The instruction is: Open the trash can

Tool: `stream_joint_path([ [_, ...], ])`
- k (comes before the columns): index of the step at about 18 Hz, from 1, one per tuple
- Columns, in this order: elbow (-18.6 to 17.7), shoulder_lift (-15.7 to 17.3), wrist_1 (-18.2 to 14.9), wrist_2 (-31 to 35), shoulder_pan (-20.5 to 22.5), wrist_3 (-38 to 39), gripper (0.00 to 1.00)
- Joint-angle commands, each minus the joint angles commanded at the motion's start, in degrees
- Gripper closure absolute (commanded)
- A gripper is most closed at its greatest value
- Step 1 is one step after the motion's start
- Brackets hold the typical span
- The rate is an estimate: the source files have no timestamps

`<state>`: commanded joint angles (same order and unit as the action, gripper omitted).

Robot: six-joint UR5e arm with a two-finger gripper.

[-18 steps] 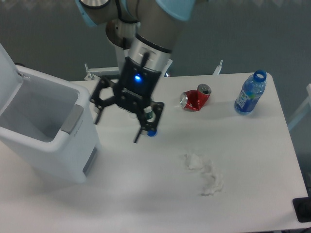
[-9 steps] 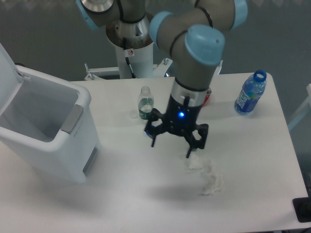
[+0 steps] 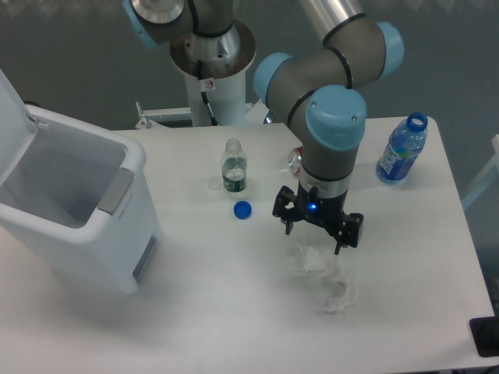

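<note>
On the white counter (image 3: 234, 312) a crumpled tissue (image 3: 329, 274) lies nearest. My gripper (image 3: 316, 232) hovers above it, jaws spread wide, holding nothing. The trash can (image 3: 74, 214) stands at the counter's left edge, lid raised. Farther back stands a blue bottle (image 3: 401, 149).

On the white surface (image 3: 195, 312), the large white boxy plastic trash can (image 3: 74, 210) stands with its lid up at left, while the black 2-finger hand (image 3: 315, 236) hangs spread just above crumpled white tissue (image 3: 327, 276).
</note>
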<state>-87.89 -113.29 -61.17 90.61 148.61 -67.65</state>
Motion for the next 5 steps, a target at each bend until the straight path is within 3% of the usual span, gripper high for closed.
stream_joint_path([
  [5, 0.18, -1.06, 0.26, 0.09, 1.33, -2.31, 0.00],
])
